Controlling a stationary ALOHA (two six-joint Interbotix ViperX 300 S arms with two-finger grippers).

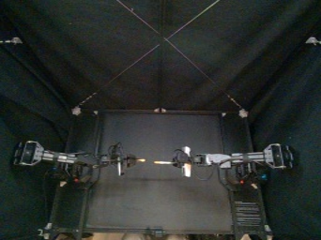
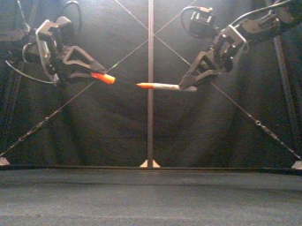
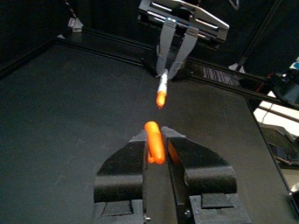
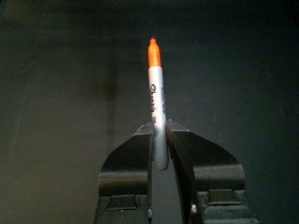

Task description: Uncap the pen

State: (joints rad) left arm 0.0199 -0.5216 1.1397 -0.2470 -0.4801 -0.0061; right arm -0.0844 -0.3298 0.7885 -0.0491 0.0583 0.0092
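The pen is in two pieces, both held in the air above the table. My left gripper [image 2: 90, 73] is shut on the orange cap [image 2: 105, 78], which pokes out toward the middle. My right gripper [image 2: 190, 85] is shut on the white pen body [image 2: 161, 86], whose bare orange tip points at the cap across a small gap. In the left wrist view the cap [image 3: 153, 143] sits between my jaws, with the pen body [image 3: 162, 89] and the right gripper [image 3: 176, 54] beyond. The right wrist view shows the pen body [image 4: 153, 80] running out from my jaws. In the top view both grippers meet near mid-table, pen body [image 1: 167, 163] between them.
The black table [image 1: 157, 202] lies below both grippers, with nothing else on it in view. Black curtains close the back and sides.
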